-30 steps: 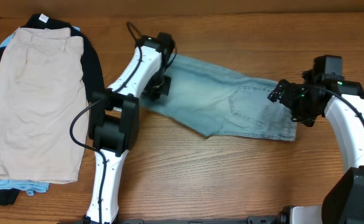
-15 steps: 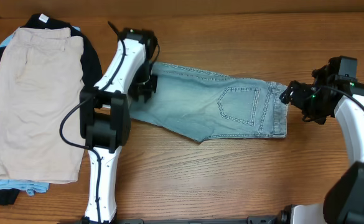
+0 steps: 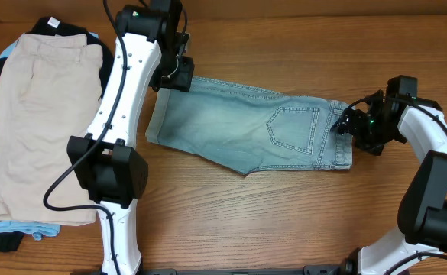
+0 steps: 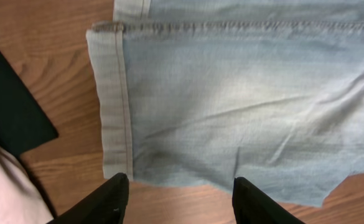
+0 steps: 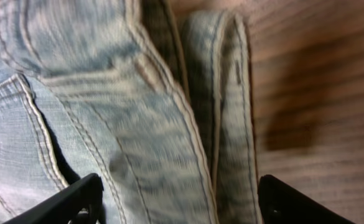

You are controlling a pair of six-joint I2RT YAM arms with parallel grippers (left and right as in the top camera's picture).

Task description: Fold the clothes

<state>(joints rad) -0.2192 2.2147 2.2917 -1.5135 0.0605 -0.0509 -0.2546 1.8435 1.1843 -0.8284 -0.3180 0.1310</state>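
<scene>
Light blue denim shorts (image 3: pixel 238 130) lie flat across the middle of the table, back pocket up, waistband to the right. My left gripper (image 3: pixel 173 72) hovers over the back left corner of the leg hem (image 4: pixel 113 106). Its fingers (image 4: pixel 113 196) are open with only bare wood and the denim edge below them. My right gripper (image 3: pixel 347 126) is at the waistband end. In the right wrist view its jaws stand wide on either side of the doubled waistband (image 5: pixel 219 112), which runs between them without being pinched.
A stack of folded clothes (image 3: pixel 47 122) fills the table's left side, beige shorts on top of black and light blue pieces. A corner of the black piece (image 4: pixel 14 106) lies close to the denim hem. Bare wood (image 3: pixel 284 214) runs along the front.
The left gripper opened, let go of the leg hem and drew back toward the far left. The shorts slid left and settled flat. The right gripper came in over the waistband, its jaws narrowing slightly.
</scene>
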